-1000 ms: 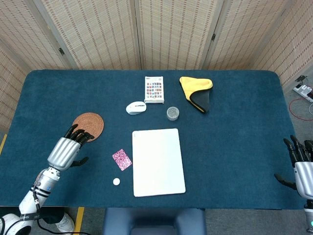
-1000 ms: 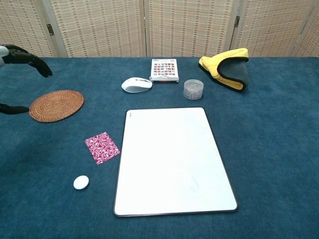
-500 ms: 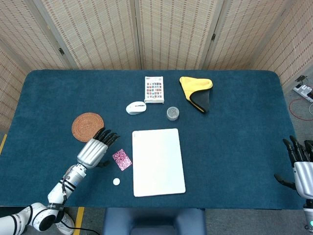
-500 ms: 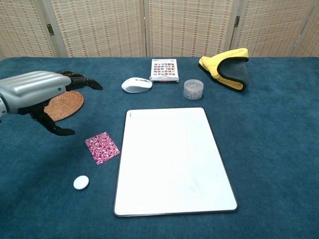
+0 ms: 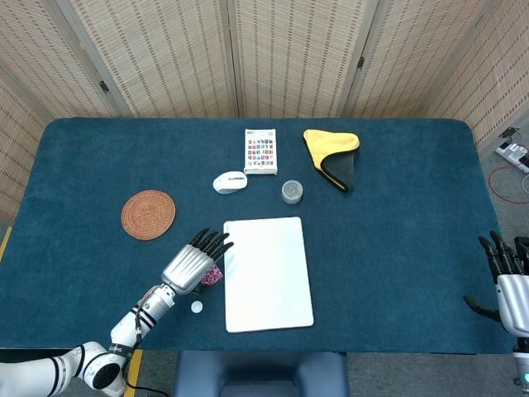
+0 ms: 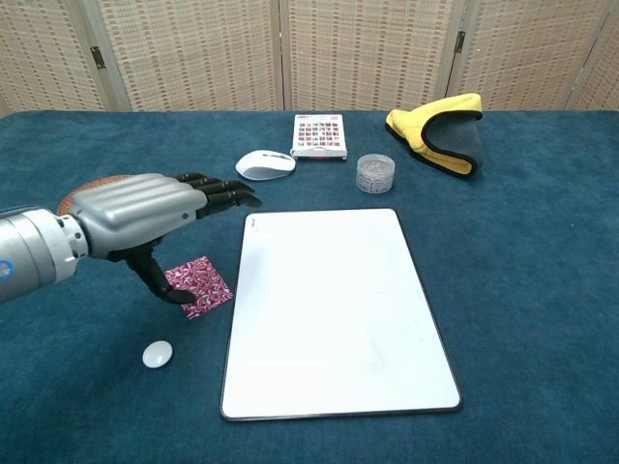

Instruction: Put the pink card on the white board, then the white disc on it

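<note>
The pink patterned card (image 6: 201, 287) lies on the blue cloth just left of the white board (image 6: 334, 309); in the head view only its edge (image 5: 214, 276) peeks out under my left hand. The white disc (image 6: 158, 354) (image 5: 197, 307) lies in front of the card. My left hand (image 6: 145, 208) (image 5: 192, 263) hovers over the card with fingers stretched out and the thumb hanging down beside it, holding nothing. My right hand (image 5: 511, 281) stays at the table's right edge, fingers spread, empty, and shows only in the head view.
At the back lie a white mouse (image 6: 265, 164), a small white box printed with rows of little pictures, a clear round tin (image 6: 375, 173) and a yellow-grey cloth (image 6: 440, 130). A woven coaster (image 5: 148, 213) sits left of the board, partly behind my left hand in the chest view.
My left hand has swept right from beside the coaster to a spot over the pink card. Card, disc and right hand have not moved.
</note>
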Robot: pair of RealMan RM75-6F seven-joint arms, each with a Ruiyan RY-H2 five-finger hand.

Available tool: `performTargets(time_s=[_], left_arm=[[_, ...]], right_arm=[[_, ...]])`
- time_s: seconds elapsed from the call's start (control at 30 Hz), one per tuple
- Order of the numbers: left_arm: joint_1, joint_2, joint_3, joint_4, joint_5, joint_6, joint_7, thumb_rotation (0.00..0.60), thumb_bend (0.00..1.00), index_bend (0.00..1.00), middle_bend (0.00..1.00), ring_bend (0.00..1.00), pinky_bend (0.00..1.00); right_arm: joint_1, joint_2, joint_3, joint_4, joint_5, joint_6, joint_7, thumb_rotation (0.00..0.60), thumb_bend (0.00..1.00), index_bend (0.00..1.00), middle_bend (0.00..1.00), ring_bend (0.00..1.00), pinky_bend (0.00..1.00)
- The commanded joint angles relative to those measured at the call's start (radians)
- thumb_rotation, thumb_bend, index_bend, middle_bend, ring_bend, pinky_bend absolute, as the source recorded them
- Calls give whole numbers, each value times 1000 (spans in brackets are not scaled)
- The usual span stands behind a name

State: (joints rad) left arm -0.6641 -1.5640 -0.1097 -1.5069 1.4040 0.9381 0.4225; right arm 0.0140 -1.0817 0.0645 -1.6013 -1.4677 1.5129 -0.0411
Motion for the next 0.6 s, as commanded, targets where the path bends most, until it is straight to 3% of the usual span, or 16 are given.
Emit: performTargets(time_s=[0.03,0.6], left_arm=[[-13,-18,-3,5,-26,-12,19,600,214,17,22,4,0],[-36,-72,13,43,-118,-23,78,600,215,17,19,4,0]], right_arm=[[-2,0,0,3,1,2,3,600,38,8,48,128,0],[-6,-8,-1,23,8,-4,24,600,38,8,49,128,0]])
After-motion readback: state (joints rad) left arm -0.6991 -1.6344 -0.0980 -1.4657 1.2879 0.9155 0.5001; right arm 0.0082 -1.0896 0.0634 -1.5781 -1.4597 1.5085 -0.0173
